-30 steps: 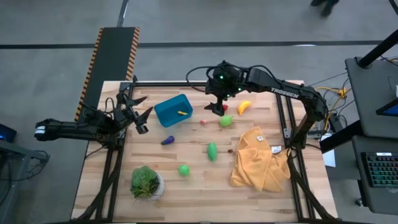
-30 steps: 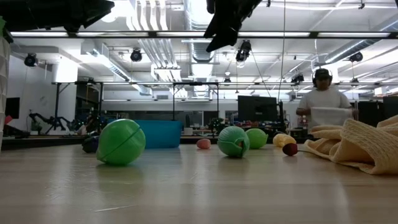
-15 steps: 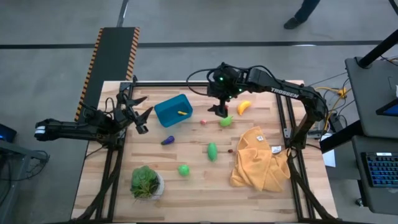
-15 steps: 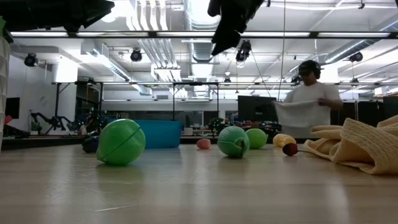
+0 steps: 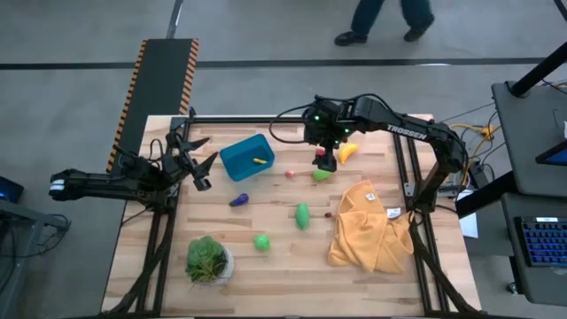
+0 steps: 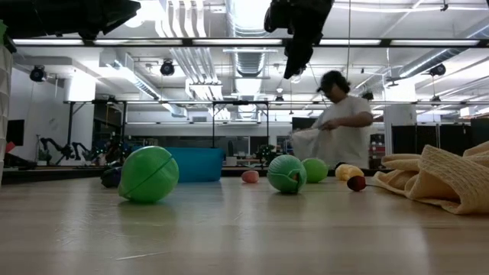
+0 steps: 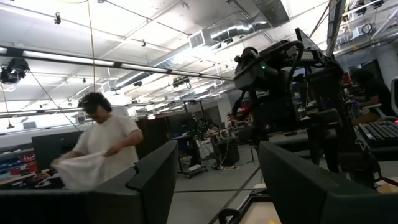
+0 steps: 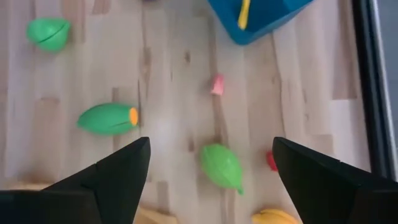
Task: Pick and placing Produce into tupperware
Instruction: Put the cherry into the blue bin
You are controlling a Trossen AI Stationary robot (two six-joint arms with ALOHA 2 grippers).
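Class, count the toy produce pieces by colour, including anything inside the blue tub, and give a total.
Green pieces: 3
Yellow: 2, the banana and a yellow piece in the tub
Purple eggplant: 1
Red or pink pieces: 3
Total: 9

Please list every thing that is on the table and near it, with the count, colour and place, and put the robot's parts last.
tub: 1, teal-blue, far left part of the table, a small yellow piece inside.
banana: 1, yellow, far side, right of the right pincer.
green pieces: 3; one under the right pincer, one mid-table, one nearer the front.
eggplant: 1, purple, in front of the tub.
small pink piece: 1, right of the tub.
cloth: 1, mustard-yellow, right side.
plant: 1, green, white pot, front left.
person: 1, behind the table.
left pincer: open, at the left edge.
right pincer: open, above a green piece.
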